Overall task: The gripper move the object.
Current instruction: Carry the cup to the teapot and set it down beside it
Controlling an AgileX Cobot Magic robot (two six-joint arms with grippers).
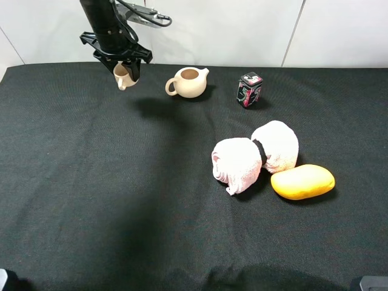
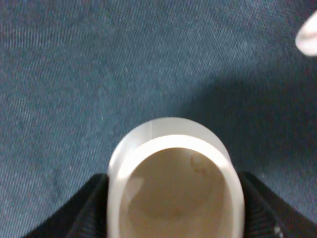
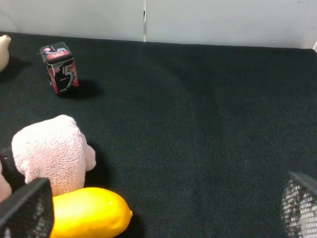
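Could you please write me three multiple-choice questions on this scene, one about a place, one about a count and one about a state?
1. What lies against the yellow fruit?
A. a red bowl
B. a spoon
C. the pink towel roll

2. How many cream ceramic pieces show in the exterior high view?
A. one
B. two
C. four

3. What is the left gripper doing?
A. holding the cup off the cloth
B. gripping a spoon
C. lying open on the cloth

Answers:
1. C: the roll meets the fruit's upper edge.
2. B: there are only the cup and the teapot.
3. A: the fingers flank the cup, and its shadow lies apart from it.
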